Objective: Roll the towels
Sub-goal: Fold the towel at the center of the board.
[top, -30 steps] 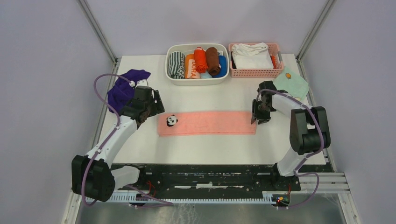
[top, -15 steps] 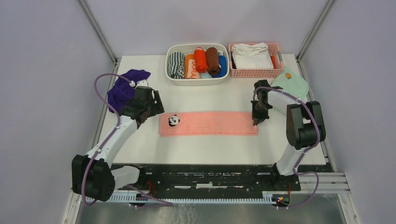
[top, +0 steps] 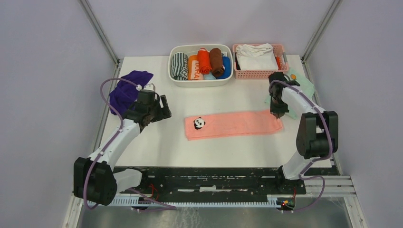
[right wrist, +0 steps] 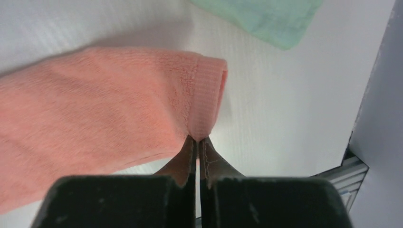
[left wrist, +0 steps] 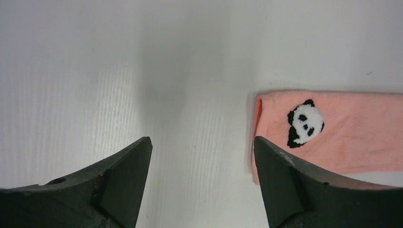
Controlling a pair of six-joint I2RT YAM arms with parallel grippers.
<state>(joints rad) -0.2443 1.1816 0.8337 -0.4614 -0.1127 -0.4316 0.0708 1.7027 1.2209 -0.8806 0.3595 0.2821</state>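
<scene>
The salmon-pink towel (top: 237,125) lies flat as a long strip across the table's middle, a panda patch (top: 199,123) at its left end. My right gripper (top: 278,113) (right wrist: 197,141) is shut on the hem at its right end, where the cloth (right wrist: 104,104) puckers up slightly. My left gripper (top: 164,110) (left wrist: 203,143) hovers open over bare table just left of the strip's left end (left wrist: 351,137), holding nothing. The purple towel (top: 126,89) sits crumpled at the far left, behind the left arm.
A white tub (top: 172,66) of rolled towels and a pink basket (top: 259,74) holding a white folded cloth (top: 255,56) stand at the back. A mint-green cloth (top: 304,86) (right wrist: 266,19) lies right behind the right gripper, near the table's right edge.
My right gripper has shut on the pink towel's right end and dragged the whole strip rightward, toward the mint cloth. The left gripper followed slightly to the right, staying open.
</scene>
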